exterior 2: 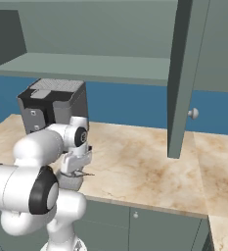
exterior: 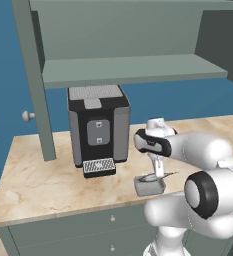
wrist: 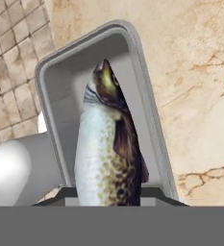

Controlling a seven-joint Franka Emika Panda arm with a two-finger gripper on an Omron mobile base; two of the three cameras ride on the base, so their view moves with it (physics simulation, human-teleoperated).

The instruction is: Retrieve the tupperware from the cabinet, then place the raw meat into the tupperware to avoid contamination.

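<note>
Fish (wrist: 108, 153) pinched in the narrow-set hand (exterior: 159, 172), held roughly level right over the tupperware (exterior: 149, 186), which sits near the front edge of the bench (exterior: 43, 175) by the coffee machine (exterior: 98, 127). My call: lower a touch, keep it centred between the walls, then let go so the tail doesn't drape over the rim.

The raw meat (wrist: 108, 153) is a fish with a pale silvery belly and a speckled brown-olive back. The tupperware (wrist: 137, 62) is plain grey. The bench (exterior: 43, 175) is beige marble with brown veins. The cabinet (exterior: 128, 40) is grey-green, and the coffee machine (exterior: 99, 127) is black and grey.
</note>
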